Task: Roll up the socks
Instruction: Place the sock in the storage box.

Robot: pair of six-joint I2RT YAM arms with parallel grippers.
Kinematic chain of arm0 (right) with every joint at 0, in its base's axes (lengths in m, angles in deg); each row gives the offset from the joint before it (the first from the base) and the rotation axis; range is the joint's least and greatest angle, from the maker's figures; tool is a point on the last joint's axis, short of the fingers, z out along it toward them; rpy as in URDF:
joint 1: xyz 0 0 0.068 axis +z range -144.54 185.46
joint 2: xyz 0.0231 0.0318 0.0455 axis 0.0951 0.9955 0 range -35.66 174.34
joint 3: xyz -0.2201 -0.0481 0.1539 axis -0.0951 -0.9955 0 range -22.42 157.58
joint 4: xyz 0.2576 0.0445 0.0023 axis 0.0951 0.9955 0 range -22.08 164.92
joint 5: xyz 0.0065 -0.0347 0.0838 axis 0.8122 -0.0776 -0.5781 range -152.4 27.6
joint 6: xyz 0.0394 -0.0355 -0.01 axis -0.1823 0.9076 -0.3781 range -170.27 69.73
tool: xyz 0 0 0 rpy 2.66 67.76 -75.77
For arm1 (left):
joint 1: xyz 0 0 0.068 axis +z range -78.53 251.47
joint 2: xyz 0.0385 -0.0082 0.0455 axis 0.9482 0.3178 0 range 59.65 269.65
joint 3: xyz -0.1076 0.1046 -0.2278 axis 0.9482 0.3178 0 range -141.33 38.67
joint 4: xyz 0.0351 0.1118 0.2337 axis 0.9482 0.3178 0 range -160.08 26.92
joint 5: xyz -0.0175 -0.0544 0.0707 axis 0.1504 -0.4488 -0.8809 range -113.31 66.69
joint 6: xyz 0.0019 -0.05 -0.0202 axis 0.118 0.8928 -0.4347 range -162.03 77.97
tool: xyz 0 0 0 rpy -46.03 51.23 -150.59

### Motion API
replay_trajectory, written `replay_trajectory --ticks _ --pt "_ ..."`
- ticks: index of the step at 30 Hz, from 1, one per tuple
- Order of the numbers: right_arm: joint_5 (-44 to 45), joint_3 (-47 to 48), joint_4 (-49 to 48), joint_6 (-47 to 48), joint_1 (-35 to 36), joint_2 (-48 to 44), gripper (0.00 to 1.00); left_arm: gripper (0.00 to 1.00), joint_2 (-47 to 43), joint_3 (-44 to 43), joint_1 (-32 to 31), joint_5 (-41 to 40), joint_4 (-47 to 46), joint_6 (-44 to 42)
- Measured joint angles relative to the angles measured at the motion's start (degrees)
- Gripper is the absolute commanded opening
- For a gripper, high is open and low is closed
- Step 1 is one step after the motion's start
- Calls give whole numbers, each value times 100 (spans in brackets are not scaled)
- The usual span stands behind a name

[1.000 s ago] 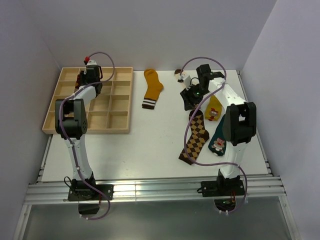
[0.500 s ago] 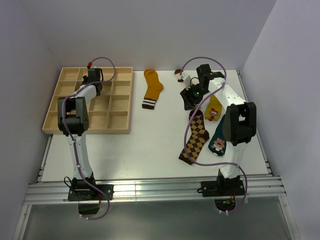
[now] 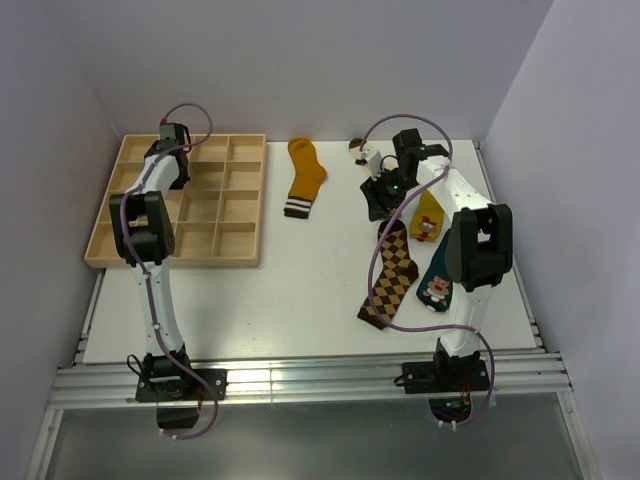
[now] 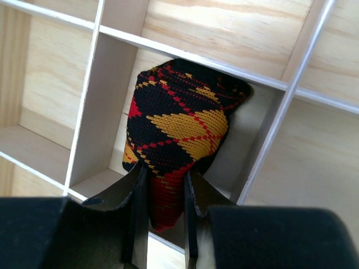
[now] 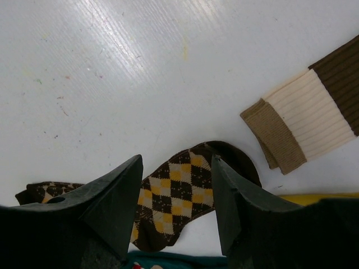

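- The top view looks down from high behind both arm bases (image 3: 170,378), which sit at its lower edge. It takes in the whole white worktop (image 3: 300,280), with the wooden tray (image 3: 200,261) at far left.
- The left wrist view sits very close over that same tray, facing down past its own jaws into one compartment holding a black argyle roll (image 4: 176,131).
- The right wrist view hangs near the worktop, looking down between its jaws at the brown argyle sock (image 5: 179,193) and the cream-banded sock (image 5: 305,126), both shared with the top view.
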Motion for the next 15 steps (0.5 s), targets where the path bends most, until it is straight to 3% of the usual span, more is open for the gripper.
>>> replay_trajectory --ticks 4,11,15 --pt "2 0 -2 -11 0 -2 59 5 66 -221 101 254 278 245" --pt "74 -46 -22 -26 0 0 59 34 109 -400 188 581 527 514" --pt "129 -96 -33 -46 0 0 59 42 107 -417 227 710 597 662"
